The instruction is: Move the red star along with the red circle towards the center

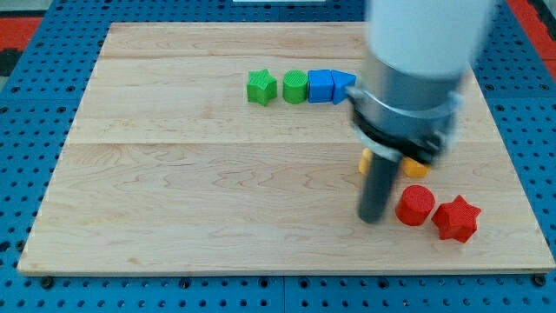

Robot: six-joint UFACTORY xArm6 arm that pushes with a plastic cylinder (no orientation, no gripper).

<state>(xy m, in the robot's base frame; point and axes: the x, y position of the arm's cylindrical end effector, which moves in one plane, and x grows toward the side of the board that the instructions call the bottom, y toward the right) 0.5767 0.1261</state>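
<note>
The red circle (415, 205) lies near the view's bottom right of the wooden board (174, 191). The red star (456, 217) sits right beside it on the view's right, touching or nearly so. My tip (373, 216) stands on the board just to the view's left of the red circle, a small gap apart. The arm's grey body rises above it and hides part of the board behind.
A row at the view's top centre holds a green star (261, 88), a green block (295, 87), a blue cube (321, 86) and a blue block (342, 86). Orange or yellow blocks (416, 169) peek out behind the rod, partly hidden.
</note>
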